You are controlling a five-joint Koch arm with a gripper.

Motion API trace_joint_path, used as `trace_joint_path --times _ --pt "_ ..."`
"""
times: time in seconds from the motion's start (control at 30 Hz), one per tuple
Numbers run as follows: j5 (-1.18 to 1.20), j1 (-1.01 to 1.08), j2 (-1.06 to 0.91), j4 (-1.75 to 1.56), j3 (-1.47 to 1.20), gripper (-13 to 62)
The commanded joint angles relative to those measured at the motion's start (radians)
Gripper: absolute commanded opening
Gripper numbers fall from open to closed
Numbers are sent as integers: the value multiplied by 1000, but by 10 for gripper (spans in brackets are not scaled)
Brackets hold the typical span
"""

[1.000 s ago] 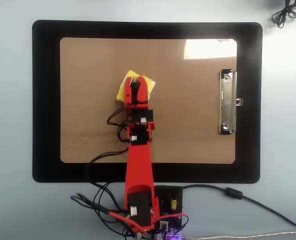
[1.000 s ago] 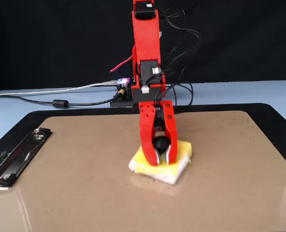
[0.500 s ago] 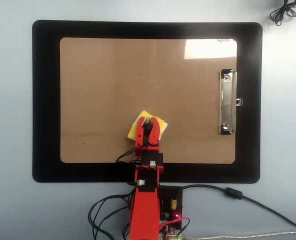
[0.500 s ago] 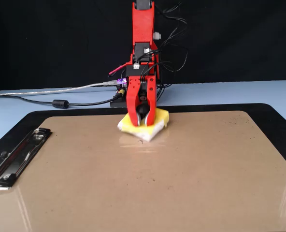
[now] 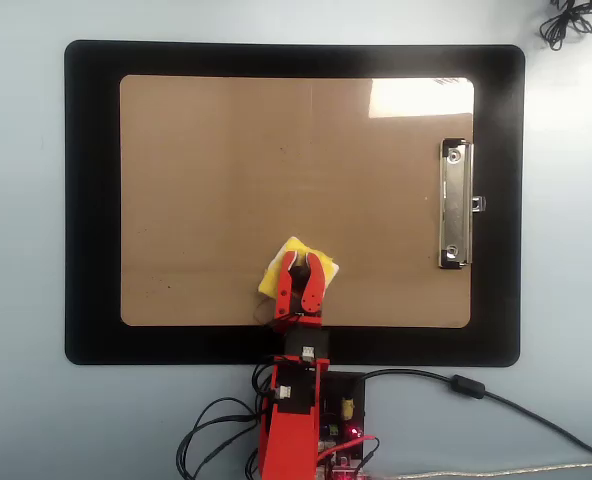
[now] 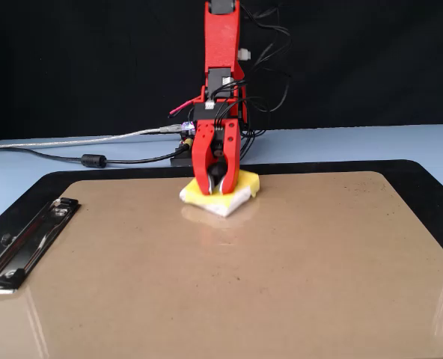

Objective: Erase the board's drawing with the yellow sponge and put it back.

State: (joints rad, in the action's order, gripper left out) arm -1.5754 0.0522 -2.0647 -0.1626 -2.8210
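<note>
The gripper [image 5: 301, 270] clamps the yellow sponge [image 5: 287, 260] at the board's [image 5: 206, 180] six o'clock; no drawing apparently remains, so return is left.

My gripper [image 6: 216, 187] looks like smooth red plastic with a bit of shine. It is closed on the yellow sponge [image 6: 245, 182], which looks soft and matt, with a white layer under the yellow. The board [image 5: 226, 160] under the sponge is brown pressed wood, smooth and glossy, with bright light on it. The clip [image 5: 454, 205] on the board's short edge is shiny silver metal. The black mat [image 5: 91, 200] around the board looks matt, maybe rubber; I cannot tell.
</note>
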Motion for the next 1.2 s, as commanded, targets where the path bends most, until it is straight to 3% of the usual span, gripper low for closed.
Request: trace_joint_path --times 0.0,0.23,0.37,0.53,0.73,1.0,1.07,1.17 --pt "-21 2 -26 -20 -2 -80" --pt "-26 -12 221 -25 225 -80" --pt "-28 -64 152 -17 293 -80" --pt "-55 -390 32 46 413 -80" --pt "-270 -762 126 117 609 -80" --pt "-278 -922 249 115 660 -76" --pt "-278 -954 267 110 661 -41" --pt "-276 -982 318 103 672 125"
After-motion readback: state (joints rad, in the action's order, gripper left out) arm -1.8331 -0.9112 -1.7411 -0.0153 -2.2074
